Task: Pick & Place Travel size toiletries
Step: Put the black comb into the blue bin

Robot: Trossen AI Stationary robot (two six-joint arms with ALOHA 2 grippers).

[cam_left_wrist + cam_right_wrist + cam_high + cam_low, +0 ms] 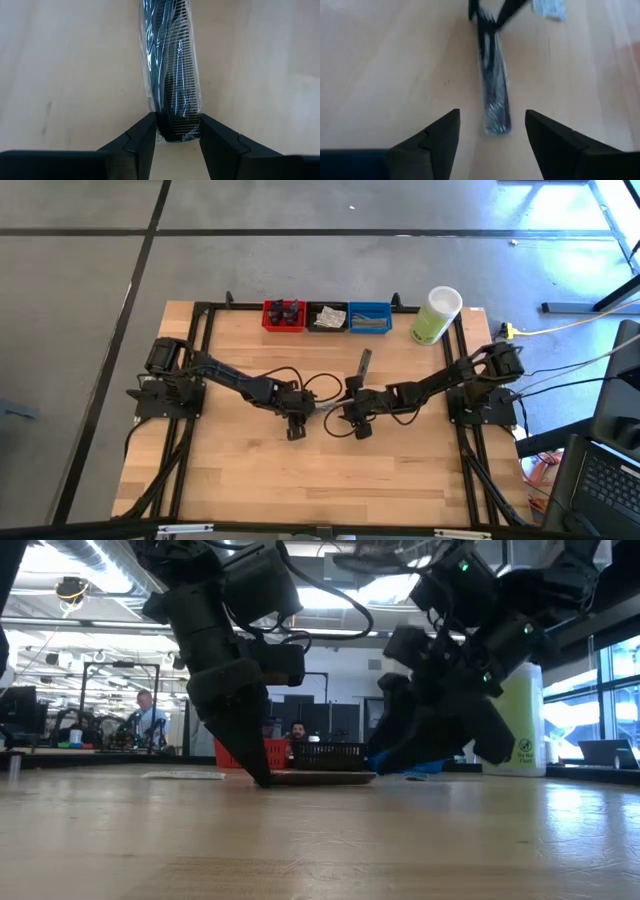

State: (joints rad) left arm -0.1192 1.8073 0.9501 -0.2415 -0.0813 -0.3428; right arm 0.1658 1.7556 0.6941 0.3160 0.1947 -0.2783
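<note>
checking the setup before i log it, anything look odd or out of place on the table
Both hands are at one item: the left hand grips an end of a wrapped black comb lying flat mid-table, and the right hand is open at its other end. A grey sachet lies loose near the left hand.

Two black jointed arms rise from black frame-mounted bases. Black cables loop along each arm. The left tool [175, 142] has angular matte-black fingers [142, 142].

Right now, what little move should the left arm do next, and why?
Probably lift gently. The left gripper has its fingers touching both sides of the black plastic comb in clear crinkly wrap, lying flat on the wooden table. The right gripper waits open beside it.
</note>
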